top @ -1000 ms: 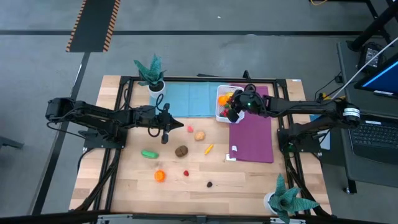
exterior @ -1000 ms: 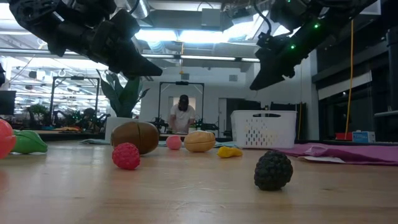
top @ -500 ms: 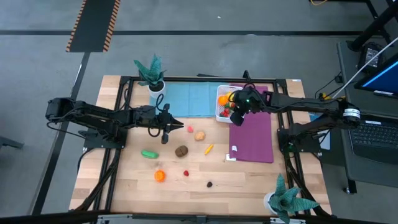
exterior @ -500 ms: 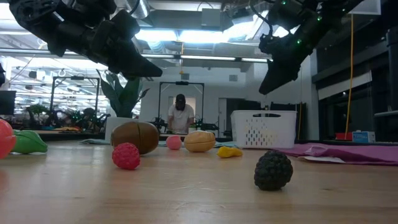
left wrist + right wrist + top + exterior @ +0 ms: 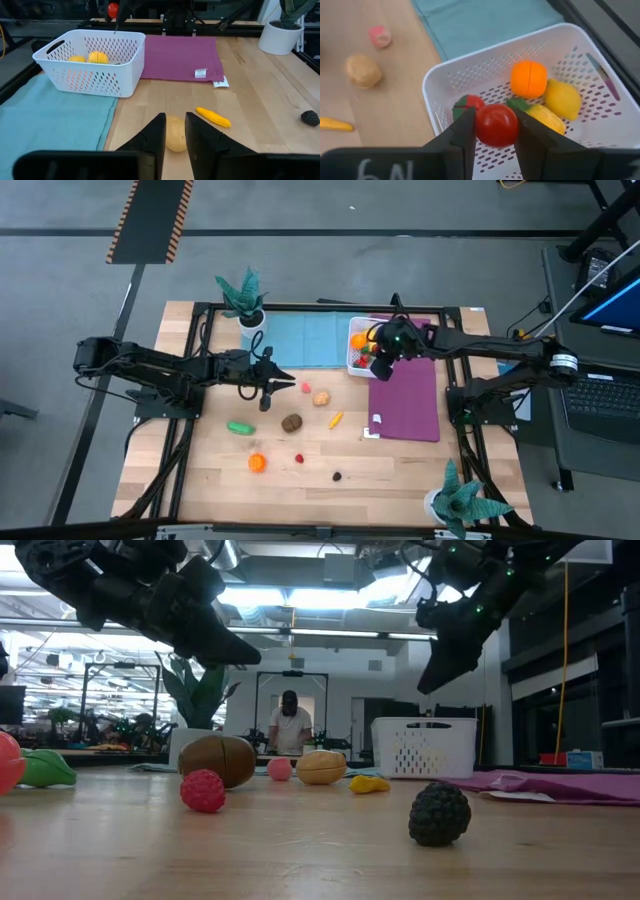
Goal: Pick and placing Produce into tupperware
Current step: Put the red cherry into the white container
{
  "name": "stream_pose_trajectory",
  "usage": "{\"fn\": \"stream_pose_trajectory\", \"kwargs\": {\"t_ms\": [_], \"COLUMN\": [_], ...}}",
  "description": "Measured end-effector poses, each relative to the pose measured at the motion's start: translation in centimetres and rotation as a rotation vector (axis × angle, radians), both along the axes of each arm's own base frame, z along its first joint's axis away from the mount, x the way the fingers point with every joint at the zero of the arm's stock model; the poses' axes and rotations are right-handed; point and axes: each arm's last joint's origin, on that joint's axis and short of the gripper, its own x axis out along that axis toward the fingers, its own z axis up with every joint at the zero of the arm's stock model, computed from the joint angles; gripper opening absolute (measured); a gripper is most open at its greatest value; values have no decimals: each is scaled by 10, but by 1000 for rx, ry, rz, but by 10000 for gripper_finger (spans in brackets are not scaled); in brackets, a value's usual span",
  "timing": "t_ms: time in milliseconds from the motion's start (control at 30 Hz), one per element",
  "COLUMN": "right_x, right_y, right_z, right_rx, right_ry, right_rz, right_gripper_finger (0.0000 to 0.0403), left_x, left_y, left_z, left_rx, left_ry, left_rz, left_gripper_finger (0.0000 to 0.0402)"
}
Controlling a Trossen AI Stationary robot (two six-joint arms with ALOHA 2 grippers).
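My right gripper [image 5: 496,126] is above the white perforated tupperware [image 5: 451,76], shut on a red round produce piece [image 5: 496,123]. In the tupperware lie an orange [image 5: 528,78], two yellow pieces [image 5: 563,99] and a red-and-green piece [image 5: 468,103]. My left gripper [image 5: 174,136] is slightly open and touches nothing. It hangs above the table left of a tan piece [image 5: 175,140], which rests on the wood. More produce lies on the table: a brown piece [image 5: 291,422], a green one [image 5: 240,427], an orange one [image 5: 257,463], a yellow one [image 5: 336,419], a dark one [image 5: 439,813]. My right gripper pinches the red round piece [image 5: 496,131] between its two fingers [image 5: 462,131], one on each side. The fingers slant down toward the tupperware from above. The piece is lifted clear over the tupperware's inside.
The tupperware [image 5: 350,362] stands at the far side, where a blue mat [image 5: 305,340] meets a purple mat [image 5: 405,395]. Teal potted plants stand at the far left [image 5: 243,298] and the near right [image 5: 462,498]. A person [image 5: 290,725] stands in the room beyond.
My right gripper, still shut on the red piece, has tipped more steeply downward above the tupperware and is still moving.
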Motion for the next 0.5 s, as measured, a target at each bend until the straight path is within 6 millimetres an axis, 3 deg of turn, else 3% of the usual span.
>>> {"fn": "stream_pose_trajectory", "kwargs": {"t_ms": [500], "right_x": [15], "right_y": [-5], "right_z": [-41], "right_rx": [51], "right_ry": [189], "right_rz": [20], "right_gripper_finger": [106], "left_x": [0], "left_y": [-1], "left_z": [0], "left_rx": [0], "left_ry": [2], "left_rz": [-3], "left_gripper_finger": [70]}}
